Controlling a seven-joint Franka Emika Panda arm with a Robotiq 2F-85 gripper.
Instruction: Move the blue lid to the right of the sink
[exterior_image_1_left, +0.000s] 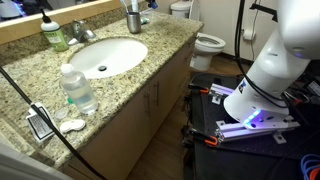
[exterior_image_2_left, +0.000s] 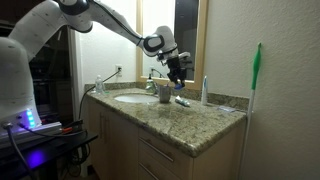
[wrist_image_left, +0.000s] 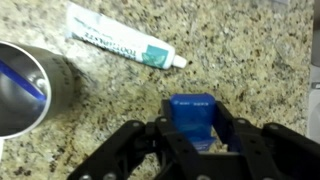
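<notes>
In the wrist view my gripper (wrist_image_left: 193, 128) is shut on the blue lid (wrist_image_left: 190, 108), which sits between the two black fingers above the speckled granite countertop (wrist_image_left: 250, 60). In an exterior view the gripper (exterior_image_2_left: 178, 70) hangs over the counter just beyond the metal cup, to the right of the white oval sink (exterior_image_2_left: 130, 97). The sink (exterior_image_1_left: 105, 55) and its chrome faucet (exterior_image_1_left: 82, 32) also show in an exterior view, where the gripper is mostly out of frame.
A toothpaste tube (wrist_image_left: 120, 45) lies on the counter under the gripper, next to a metal cup (wrist_image_left: 30, 90) holding a blue toothbrush. A clear bottle (exterior_image_1_left: 78, 88) and a green soap bottle (exterior_image_1_left: 55, 35) stand by the sink. A toilet (exterior_image_1_left: 205, 42) stands beyond the counter.
</notes>
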